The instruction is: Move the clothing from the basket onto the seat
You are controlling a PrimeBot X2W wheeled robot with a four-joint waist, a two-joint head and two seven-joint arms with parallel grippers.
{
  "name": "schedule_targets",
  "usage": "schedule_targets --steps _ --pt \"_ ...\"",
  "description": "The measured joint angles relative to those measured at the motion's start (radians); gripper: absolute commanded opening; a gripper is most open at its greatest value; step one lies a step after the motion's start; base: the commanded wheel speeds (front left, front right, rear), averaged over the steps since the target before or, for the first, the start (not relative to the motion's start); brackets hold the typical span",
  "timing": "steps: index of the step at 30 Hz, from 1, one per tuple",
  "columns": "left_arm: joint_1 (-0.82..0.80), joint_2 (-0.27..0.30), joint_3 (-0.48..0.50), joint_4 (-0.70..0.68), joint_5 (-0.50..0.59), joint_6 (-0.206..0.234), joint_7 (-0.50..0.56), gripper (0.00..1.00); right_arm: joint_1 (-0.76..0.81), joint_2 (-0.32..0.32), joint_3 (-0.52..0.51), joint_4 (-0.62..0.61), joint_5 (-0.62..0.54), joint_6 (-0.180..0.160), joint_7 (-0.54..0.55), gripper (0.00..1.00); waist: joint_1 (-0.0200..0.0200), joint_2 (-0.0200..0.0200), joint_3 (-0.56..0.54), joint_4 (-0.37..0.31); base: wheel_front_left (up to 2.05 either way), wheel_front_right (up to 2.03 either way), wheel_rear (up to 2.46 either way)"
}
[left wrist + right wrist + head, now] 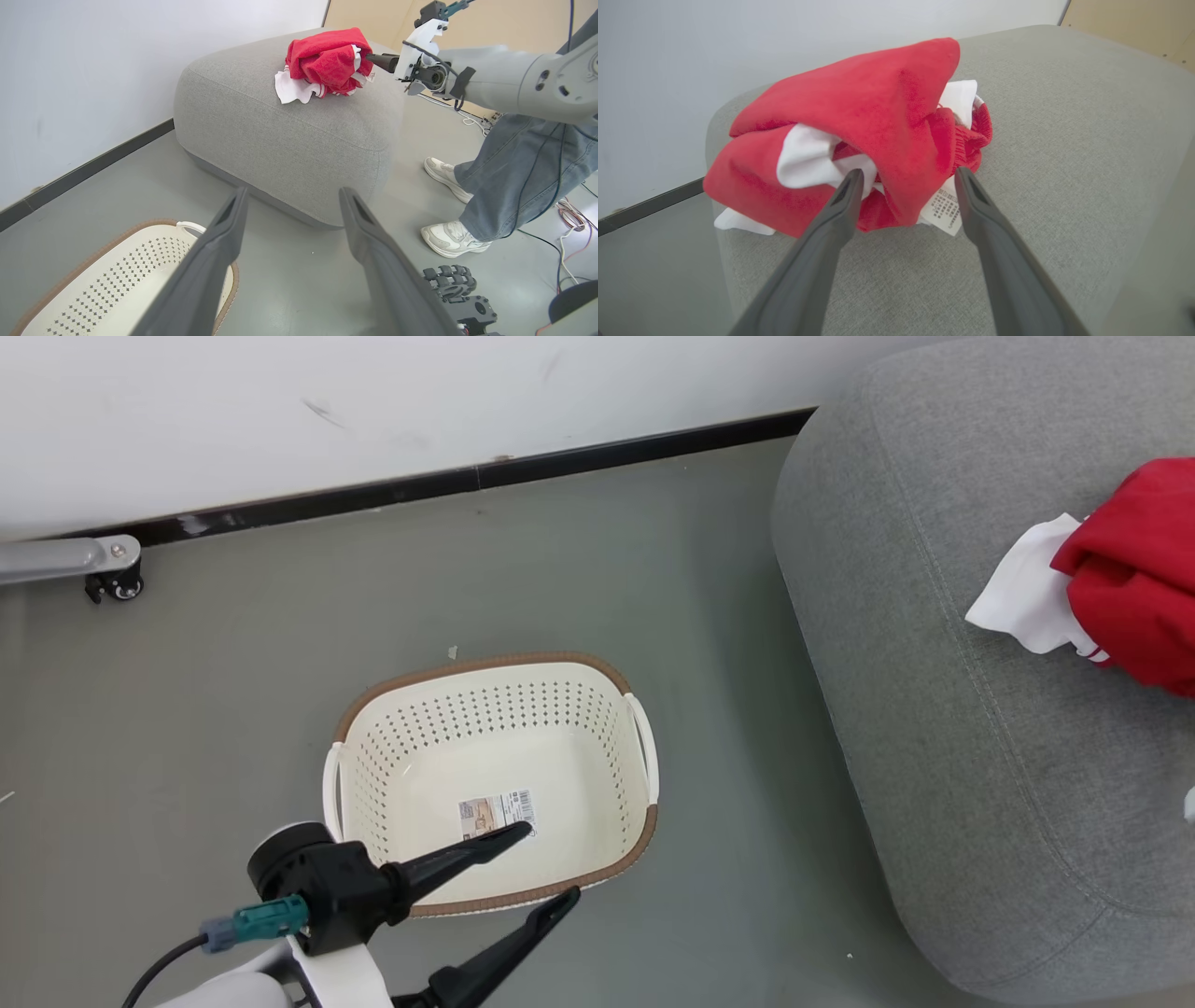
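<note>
**Clothing on seat, basket empty: right fingers to be drawn clear**

Position of items. The left gripper [549, 861] is held high above the near rim of the basket [485, 662], its fingers spread apart with nothing between them. The basket stands on the floor and nothing is seen inside it but the label sticker [495, 812] on its bottom. To the right, the seat [934, 709] carries the clothing [878, 102], bunched on its top surface with the white cloth piece [1022, 588] trailing towards the basket side.

Step in hand. The task is judged all but complete, with only the let-go to be finished. The right gripper [908, 172] is seen with its fingers apart, the tips resting against the folds, a red fold and a care tag [945, 210] lying between them. It is advised that the fingers be kept spread and withdrawn straight back along their own line. That way no fold or tag is caught, and the bundle is not dragged across the seat.

Arm pose. The right forearm [495, 70] is extended roughly level above the seat, fingers pointing into the bundle's side. The left gripper is pointed nearly level, towards the seat.
</note>
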State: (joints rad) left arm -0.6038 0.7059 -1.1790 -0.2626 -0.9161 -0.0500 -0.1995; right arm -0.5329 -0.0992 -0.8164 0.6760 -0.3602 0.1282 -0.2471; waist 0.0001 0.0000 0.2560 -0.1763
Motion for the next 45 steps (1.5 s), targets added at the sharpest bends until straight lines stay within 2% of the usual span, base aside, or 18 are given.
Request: schedule_targets --steps 9,15,20,28,33,39,45 --pt "0.055 0.000 0.083 0.091 -0.049 0.078 -0.033 1.00 0.059 0.044 0.132 -0.088 0.045 0.003 -0.001 1.00 0.0000 0.0000 -0.054 0.012 0.00 0.00 0.00" --pt "0.107 0.009 0.139 0.152 -0.098 0.128 -0.044 1.00 0.099 0.046 0.227 -0.122 0.089 0.003 -0.001 1.00 -0.0001 0.0000 -0.092 0.030 0.00 0.00 0.00" --pt "0.154 0.009 0.190 0.211 -0.124 0.188 -0.049 1.00 0.124 0.053 0.312 -0.149 0.117 0.003 -0.001 1.00 0.0000 0.0000 -0.123 0.051 0.00 0.00 0.00" --pt "0.233 -0.027 0.291 0.284 -0.182 0.267 -0.049 1.00 0.175 0.058 0.428 -0.160 0.171 0.003 -0.001 1.00 0.0000 0.0000 -0.167 0.097 0.00 0.00 0.00" --pt "0.259 -0.051 0.371 0.310 -0.170 0.295 -0.049 1.00 0.187 0.058 0.494 -0.185 0.190 0.003 -0.001 1.00 0.0000 0.0000 -0.189 0.129 0.00 0.00 0.00" --pt "0.310 -0.058 0.416 0.350 -0.138 0.322 -0.049 1.00 0.228 0.058 0.560 -0.193 0.209 0.003 -0.001 1.00 0.0000 0.0000 -0.209 0.160 0.00 0.00 0.00" --pt "0.379 -0.105 0.499 0.388 -0.128 0.342 -0.049 1.00 0.280 0.059 0.609 -0.226 0.236 0.003 -0.001 1.00 0.0000 0.0000 -0.234 0.193 0.00 0.00 0.00"
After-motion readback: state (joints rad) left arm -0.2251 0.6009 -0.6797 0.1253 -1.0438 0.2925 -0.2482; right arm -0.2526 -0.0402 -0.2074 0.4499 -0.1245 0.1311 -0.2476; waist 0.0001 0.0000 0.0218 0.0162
